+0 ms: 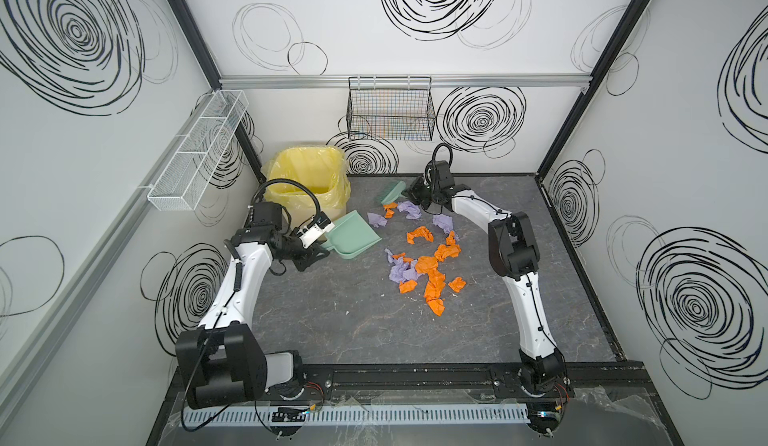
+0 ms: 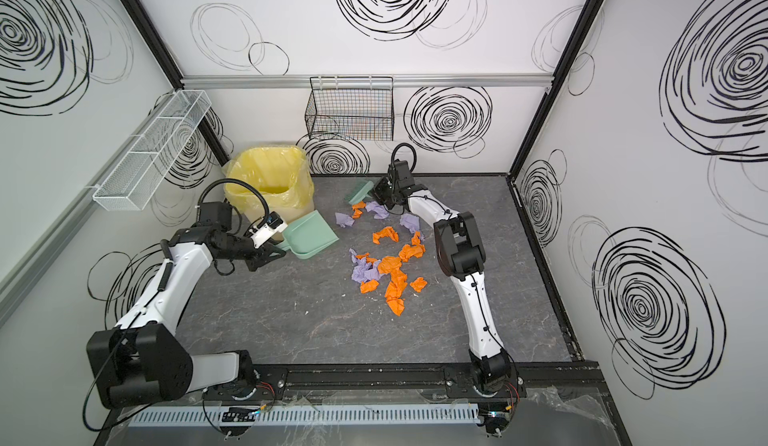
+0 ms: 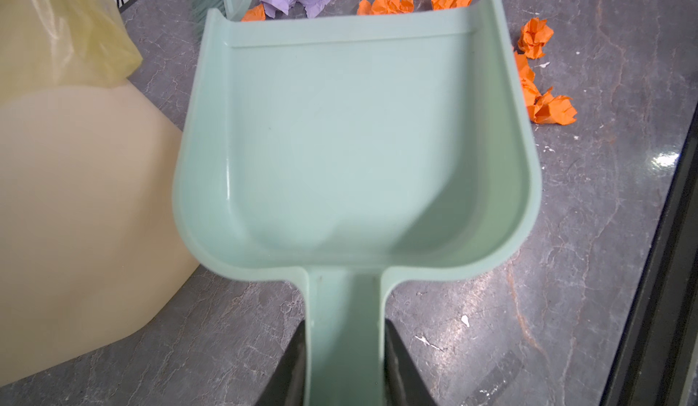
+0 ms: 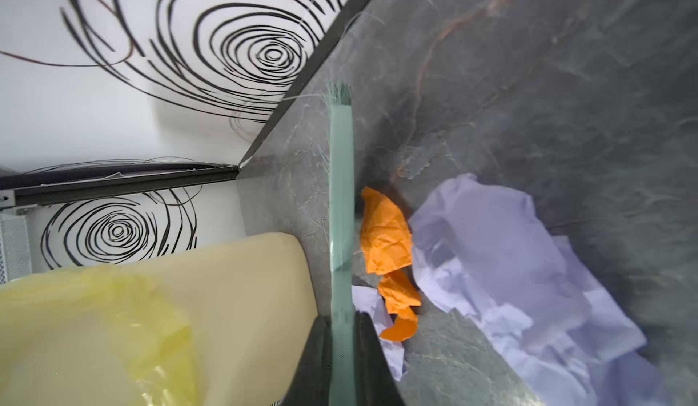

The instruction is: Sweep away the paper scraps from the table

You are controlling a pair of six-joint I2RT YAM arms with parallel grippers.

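Pinches, with the left gripper (image 3: 343,347), the handle of the green dustpan (image 3: 359,139): black fingers (image 3: 292,366) pressed flat against both sides of the stem. Carries the left elbow high above the near rail, forearm running up the left side of the table (image 1: 353,323), wrist turned in toward the middle. Holds the dustpan just beside the bin (image 1: 307,182) with its yellow liner, open mouth facing the paper scraps (image 1: 432,265); cannot tell whether the lip touches the table.

Clamps the right gripper (image 4: 342,347) tight on the flat handle of the green brush (image 4: 341,196), a finger against each face. Stretches the right arm far up the table from the near rail, elbow raised on the right side, forearm sloping inward to a wrist near the back wall. Holds the brush at the far end of the scraps, just beside an orange piece and some lilac ones, between them and the bin.

Gives, from both top views, the whole bend of each arm and the full scatter of orange and lilac scraps, lying on the table between the two arms, from the brush down past the dustpan's mouth; hides the grip itself there behind wrists and camera housings. Gives, from the wrist views alone, the fingers against each handle; cuts the scatter down to a few pieces past the dustpan's lip and a few blurred ones beside the brush.
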